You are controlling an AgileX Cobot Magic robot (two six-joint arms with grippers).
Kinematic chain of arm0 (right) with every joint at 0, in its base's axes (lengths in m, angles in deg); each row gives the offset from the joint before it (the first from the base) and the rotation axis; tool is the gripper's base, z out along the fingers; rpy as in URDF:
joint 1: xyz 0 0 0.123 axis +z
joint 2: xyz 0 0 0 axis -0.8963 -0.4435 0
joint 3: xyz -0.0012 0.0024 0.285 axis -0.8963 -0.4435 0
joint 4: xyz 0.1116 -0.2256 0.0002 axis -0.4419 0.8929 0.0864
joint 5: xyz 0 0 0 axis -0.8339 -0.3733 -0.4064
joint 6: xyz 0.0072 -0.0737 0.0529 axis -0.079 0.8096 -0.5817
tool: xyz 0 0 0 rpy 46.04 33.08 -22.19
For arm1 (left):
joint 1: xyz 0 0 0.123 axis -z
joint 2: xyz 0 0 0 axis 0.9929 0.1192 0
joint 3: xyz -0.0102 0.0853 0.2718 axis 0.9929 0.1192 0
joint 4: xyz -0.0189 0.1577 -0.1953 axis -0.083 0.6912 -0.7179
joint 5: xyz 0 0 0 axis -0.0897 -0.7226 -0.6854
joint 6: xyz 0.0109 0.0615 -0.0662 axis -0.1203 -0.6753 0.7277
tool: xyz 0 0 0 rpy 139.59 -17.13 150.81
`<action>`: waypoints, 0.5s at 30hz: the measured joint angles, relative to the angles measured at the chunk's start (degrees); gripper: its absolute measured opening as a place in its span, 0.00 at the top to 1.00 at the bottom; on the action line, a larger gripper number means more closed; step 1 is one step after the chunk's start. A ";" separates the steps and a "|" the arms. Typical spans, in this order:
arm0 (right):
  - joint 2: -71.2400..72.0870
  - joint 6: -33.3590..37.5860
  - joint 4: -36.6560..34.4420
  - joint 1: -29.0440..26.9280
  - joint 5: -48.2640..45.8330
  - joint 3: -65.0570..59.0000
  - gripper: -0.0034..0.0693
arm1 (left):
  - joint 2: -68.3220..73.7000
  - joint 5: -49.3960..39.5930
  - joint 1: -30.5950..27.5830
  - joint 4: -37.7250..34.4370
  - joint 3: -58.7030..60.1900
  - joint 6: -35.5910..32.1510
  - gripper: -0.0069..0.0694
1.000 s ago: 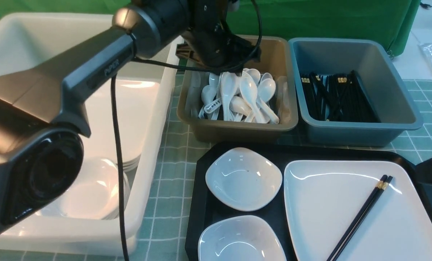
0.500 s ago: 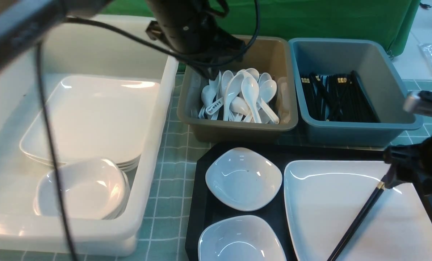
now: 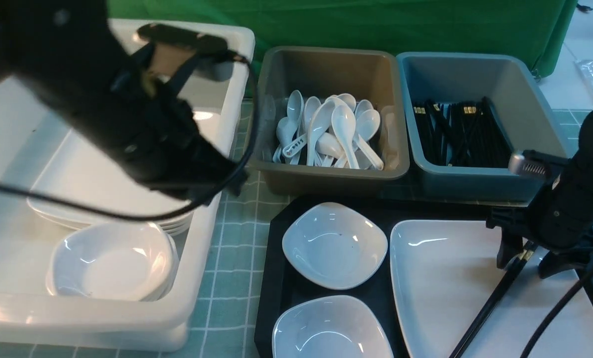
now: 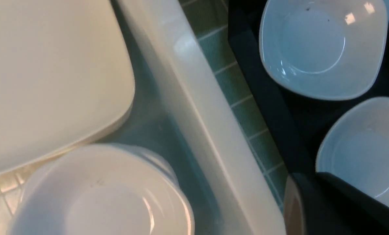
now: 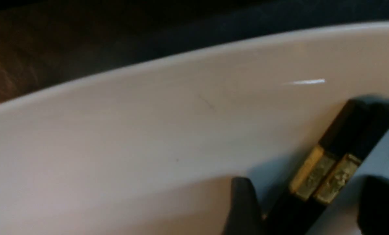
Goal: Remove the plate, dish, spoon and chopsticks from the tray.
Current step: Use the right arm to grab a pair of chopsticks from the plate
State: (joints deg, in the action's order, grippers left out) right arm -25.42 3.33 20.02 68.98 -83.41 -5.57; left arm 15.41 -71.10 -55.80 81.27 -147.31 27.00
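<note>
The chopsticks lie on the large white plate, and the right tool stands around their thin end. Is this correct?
Not quite. The right tool straddles the chopsticks at their thick end, beside the gold bands, not the thin end, as the right wrist view shows. They do lie on the large white plate.

Black left arm (image 3: 107, 104), looping black cable (image 3: 252, 119), black right hand (image 3: 527, 266), silver wrist fitting (image 3: 527, 166)
</note>
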 joint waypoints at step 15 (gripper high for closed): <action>9.12 3.51 -0.54 2.81 -2.71 0.31 0.73 | -5.99 0.91 0.00 0.02 3.56 1.28 0.90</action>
State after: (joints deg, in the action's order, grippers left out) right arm -16.30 6.84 19.48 71.80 -86.12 -5.26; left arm 9.42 -70.19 -55.80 81.29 -143.74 28.28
